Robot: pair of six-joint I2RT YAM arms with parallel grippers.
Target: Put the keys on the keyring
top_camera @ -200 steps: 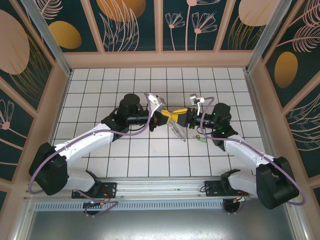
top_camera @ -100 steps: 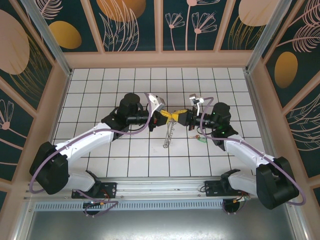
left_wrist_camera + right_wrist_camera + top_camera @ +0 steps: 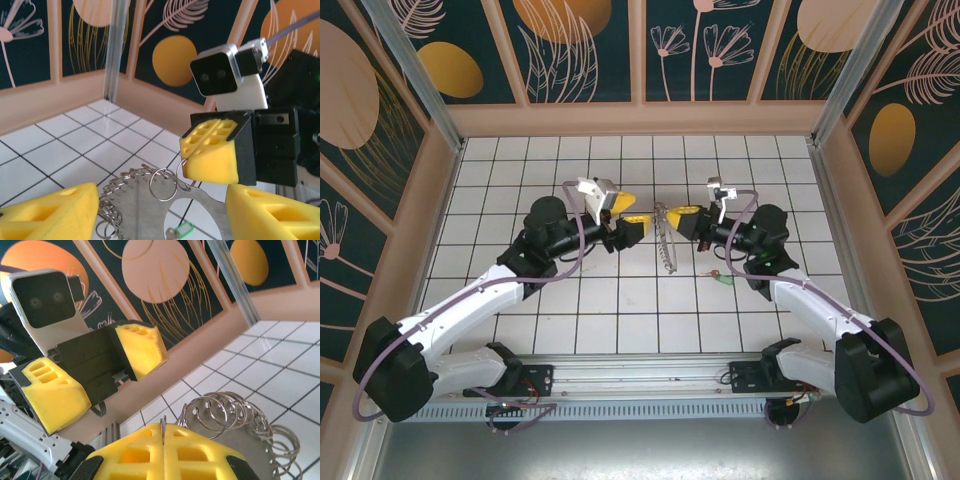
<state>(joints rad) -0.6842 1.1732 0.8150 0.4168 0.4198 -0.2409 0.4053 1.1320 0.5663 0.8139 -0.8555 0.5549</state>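
Observation:
The keyring, a flat grey metal hoop fringed with small silvery loops, hangs above the tiles from my right gripper. That gripper is shut on one thin loop at the hoop's top. In the right wrist view the closed yellow fingers pinch that loop, and the other loops fan out to the right. My left gripper is open just left of the ring and touches nothing. In the left wrist view the keyring hangs between its spread fingers. The green-headed key lies on the tiles, also visible through the hoop as the key.
The white tiled floor is walled in by dark floral panels on three sides. An aluminium rail runs along the near edge by the arm bases. Open floor lies behind and in front of the grippers.
My left gripper let go of the keyring, opened and drew back to the left. The ring now hangs from the right gripper alone, which stayed almost in place.

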